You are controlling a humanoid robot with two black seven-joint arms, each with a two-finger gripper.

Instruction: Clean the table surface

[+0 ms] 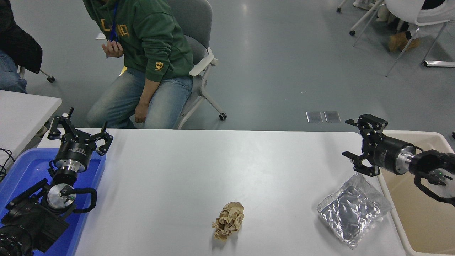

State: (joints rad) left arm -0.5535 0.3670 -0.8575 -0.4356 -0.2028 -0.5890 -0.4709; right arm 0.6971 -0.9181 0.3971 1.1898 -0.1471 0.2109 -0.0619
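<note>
I see the right gripper [362, 147] released, empty, over the table [199, 167] edge; foil bag [353, 209] just below it, paper wad [228, 220] farther left.

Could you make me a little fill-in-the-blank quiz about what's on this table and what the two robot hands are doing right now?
1. The crumpled paper ball near the front of the white table is ____ in colour.
2. The left gripper hangs over a tray coloured ____.
3. The crinkled silver bag lies at the table's ____ side.
4. The right gripper, above the silver bag, is open and holds ____.

Missing words: brown; blue; right; nothing
</note>
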